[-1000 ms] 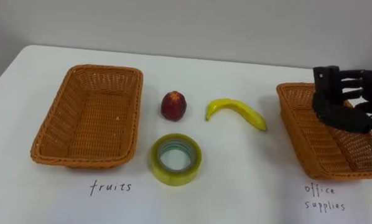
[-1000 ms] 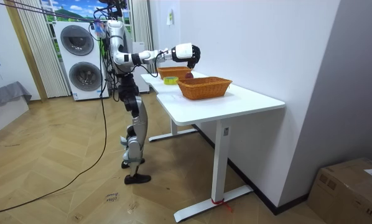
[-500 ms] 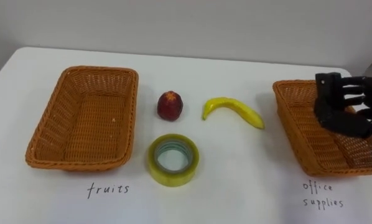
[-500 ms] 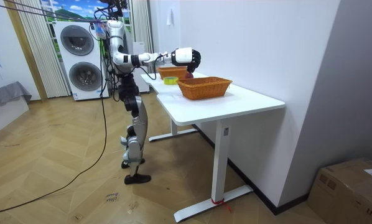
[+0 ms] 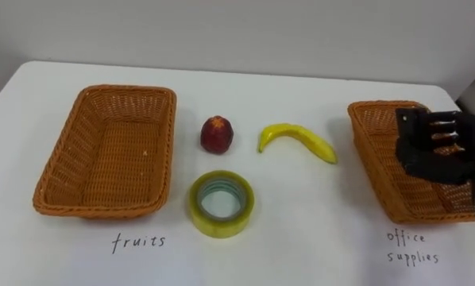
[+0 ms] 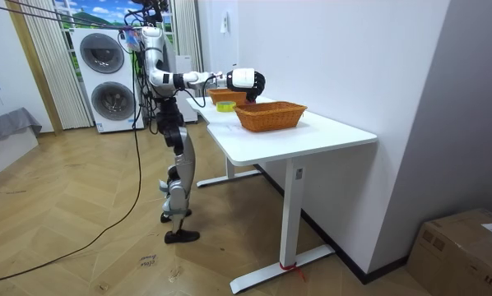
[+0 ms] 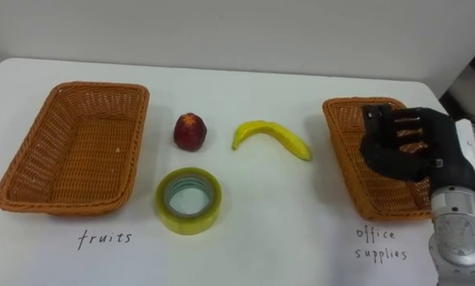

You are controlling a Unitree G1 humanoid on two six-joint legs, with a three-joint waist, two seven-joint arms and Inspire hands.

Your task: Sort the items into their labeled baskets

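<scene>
A red fruit and a yellow banana lie on the white table between two wicker baskets. A roll of yellow-green tape lies flat in front of the red fruit. The left basket, labelled fruits, holds nothing. My right hand hovers over the right basket, labelled office supplies, with nearly closed fingers and most likely something in it. In the room view I stand at the table's end with that hand stretched out over the table.
Handwritten labels mark the table in front of each basket. The table's far edge runs along a grey wall. Bare tabletop lies between the tape and the right basket.
My right hand has sunk a little over the office supplies basket. The objects on the table have not moved.
</scene>
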